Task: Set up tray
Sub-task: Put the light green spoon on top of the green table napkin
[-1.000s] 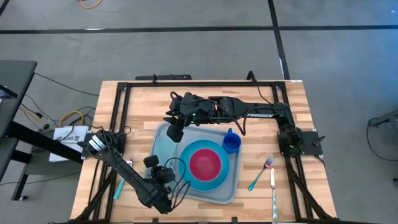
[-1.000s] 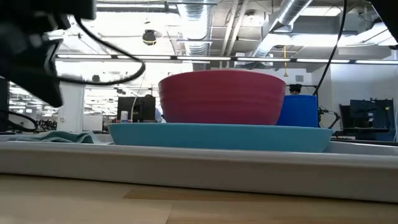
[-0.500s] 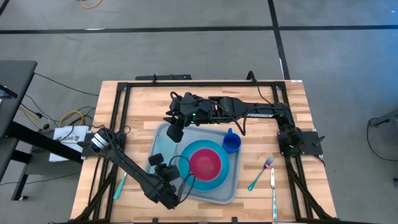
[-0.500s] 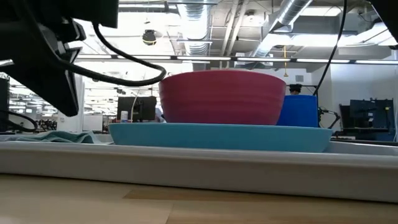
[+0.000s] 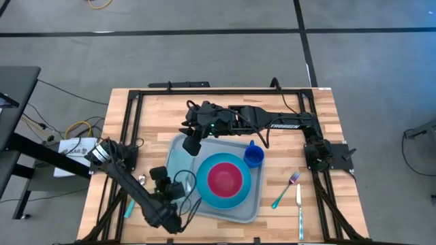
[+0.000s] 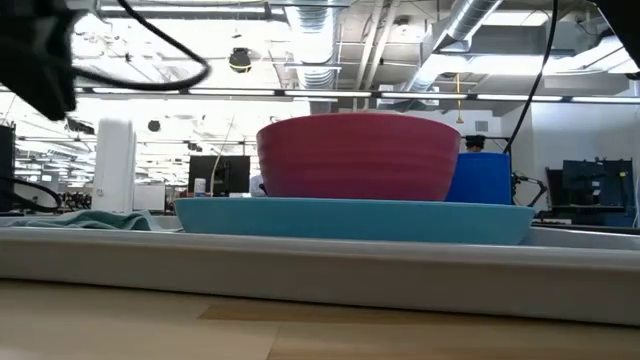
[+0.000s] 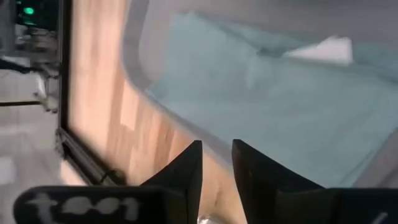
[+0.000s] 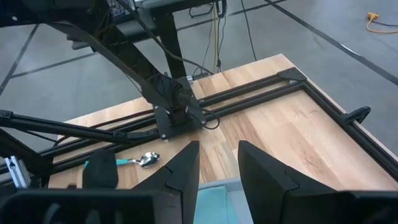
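The left arm has swung back out to the left, and the left gripper (image 5: pixel 159 178) now sits at the tray's left edge, fingers parted by a narrow gap, nothing between them. The tray (image 5: pixel 176 148) lies mid-table, carrying the blue plate (image 5: pixel 204 194) with the red bowl (image 5: pixel 225 178) on it, and the blue cup (image 5: pixel 254 156) at its right. The teal napkin (image 7: pixel 298 112) rests on the tray's left part. The right gripper (image 5: pixel 191 145) hangs over the tray's far-left corner, fingers slightly apart, empty. A spoon (image 8: pixel 138 160) lies left of the tray, a fork (image 5: pixel 286 190) and knife (image 5: pixel 299 207) right.
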Robot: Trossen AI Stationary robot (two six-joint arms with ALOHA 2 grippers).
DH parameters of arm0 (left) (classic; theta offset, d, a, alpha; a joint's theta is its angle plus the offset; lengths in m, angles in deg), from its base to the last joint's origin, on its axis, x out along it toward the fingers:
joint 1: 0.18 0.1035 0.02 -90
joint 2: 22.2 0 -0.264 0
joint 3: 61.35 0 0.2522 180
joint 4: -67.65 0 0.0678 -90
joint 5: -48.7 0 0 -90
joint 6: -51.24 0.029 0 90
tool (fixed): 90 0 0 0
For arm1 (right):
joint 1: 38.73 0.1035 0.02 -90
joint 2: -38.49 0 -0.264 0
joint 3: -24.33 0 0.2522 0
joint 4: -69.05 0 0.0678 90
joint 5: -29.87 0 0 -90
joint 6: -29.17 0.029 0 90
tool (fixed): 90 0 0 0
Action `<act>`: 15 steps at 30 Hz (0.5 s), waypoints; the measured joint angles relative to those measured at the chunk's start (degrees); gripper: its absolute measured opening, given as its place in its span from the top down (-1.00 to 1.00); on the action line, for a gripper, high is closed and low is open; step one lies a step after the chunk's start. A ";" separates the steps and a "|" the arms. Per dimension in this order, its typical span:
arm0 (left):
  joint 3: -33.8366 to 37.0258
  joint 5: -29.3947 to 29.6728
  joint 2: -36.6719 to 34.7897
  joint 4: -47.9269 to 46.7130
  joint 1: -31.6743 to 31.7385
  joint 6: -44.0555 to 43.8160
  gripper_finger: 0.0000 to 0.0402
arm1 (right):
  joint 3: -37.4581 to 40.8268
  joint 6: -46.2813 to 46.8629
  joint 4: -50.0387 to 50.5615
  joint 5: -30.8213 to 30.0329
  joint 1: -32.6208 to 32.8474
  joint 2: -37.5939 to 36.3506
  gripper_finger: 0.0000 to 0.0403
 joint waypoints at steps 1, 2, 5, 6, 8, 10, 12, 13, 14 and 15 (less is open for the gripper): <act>0.02 -0.02 -0.17 -0.12 -0.51 -0.13 0.60 | 0.00 0.00 -0.05 0.00 0.00 0.00 0.49; 0.03 -0.05 -0.54 0.45 -1.21 -0.13 0.59 | 0.00 0.00 -0.11 0.00 0.00 0.00 0.49; 0.28 0.34 -1.19 0.20 -3.84 -0.92 0.58 | 0.00 -0.02 -0.06 0.00 0.00 0.00 0.49; 0.27 1.00 -1.22 0.30 -4.69 -1.69 0.58 | 0.03 -0.81 -0.65 -0.27 -0.02 0.00 0.49; 0.28 2.15 -1.24 0.40 -6.40 -3.11 0.58 | 0.08 -3.56 -5.80 -2.13 -0.31 0.04 0.49; 0.28 2.95 -1.53 0.26 -8.36 -3.25 0.58 | -0.08 -3.46 -5.29 -0.92 -0.41 -0.24 0.49; 0.28 4.50 -1.57 0.30 -10.48 -3.33 0.58 | -0.15 -4.11 -0.23 1.11 -0.50 -0.44 0.49; 0.28 5.42 -1.57 0.36 -11.31 -4.05 0.58 | 0.07 -4.27 5.05 0.99 -0.16 -1.04 0.49; 0.28 6.63 -1.57 0.33 -12.15 -4.98 0.58 | 0.11 -4.31 10.56 -0.04 0.49 -1.63 0.49; 0.39 7.94 -1.63 0.37 -12.98 -6.06 0.58 | 0.11 -3.52 14.56 -1.51 1.24 -2.46 0.49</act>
